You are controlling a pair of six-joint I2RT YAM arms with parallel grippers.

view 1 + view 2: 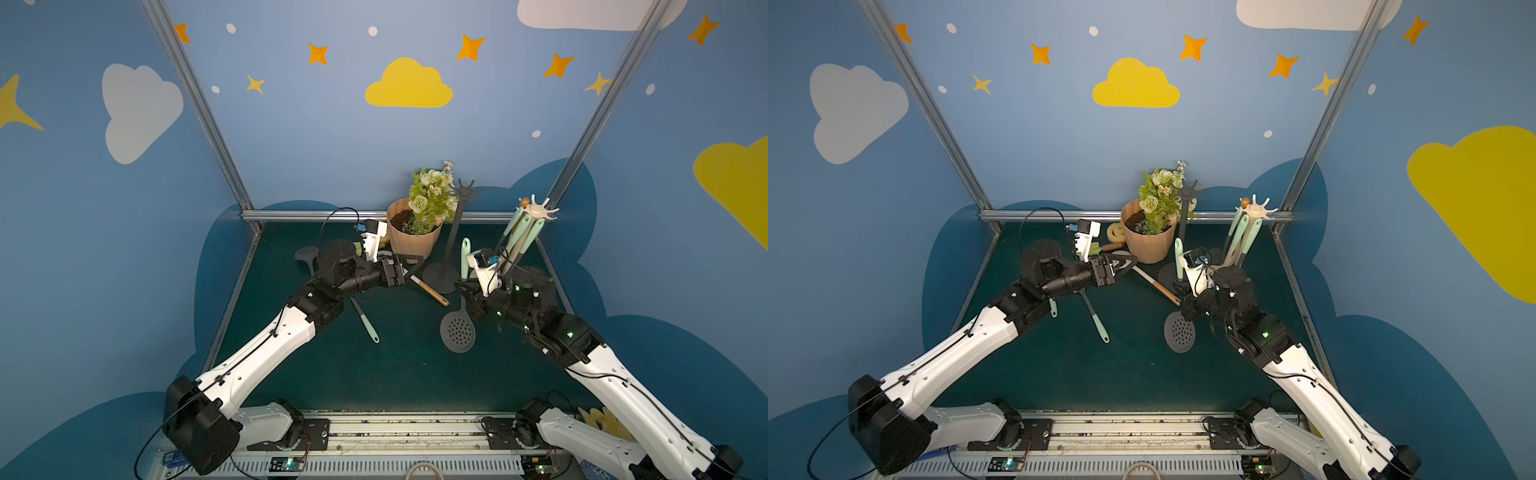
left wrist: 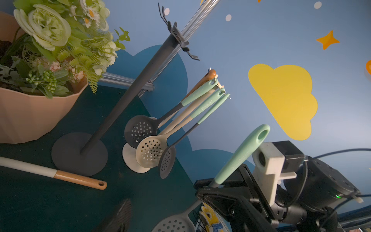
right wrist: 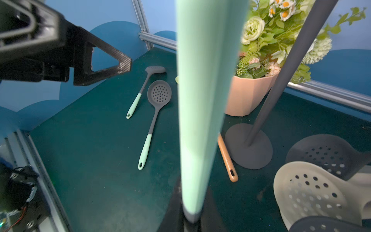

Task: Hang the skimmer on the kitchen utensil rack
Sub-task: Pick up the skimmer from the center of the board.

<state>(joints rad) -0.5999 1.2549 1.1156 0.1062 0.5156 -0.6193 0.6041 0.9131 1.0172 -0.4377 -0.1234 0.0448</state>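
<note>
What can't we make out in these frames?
- Wooden-handled utensil, head: mostly under the left gripper in both top views, off the edge in the left wrist view, behind the skimmer handle in the right wrist view.
- Left gripper's opening: dark in top views; right wrist view shows one finger.
- Yellow object beside the pot: partly covered by it, unidentifiable.

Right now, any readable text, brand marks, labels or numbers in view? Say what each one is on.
"Royalstar" (best reading): on the mint handle end of the cream skimmer hanging on the white rack.
Too faint to read: an embossed mark on the mint handle of the skimmer held in the right hand.
Too faint to read: a mark on the handle of the dark hanging skimmer.
No other text is readable in any view.
</note>
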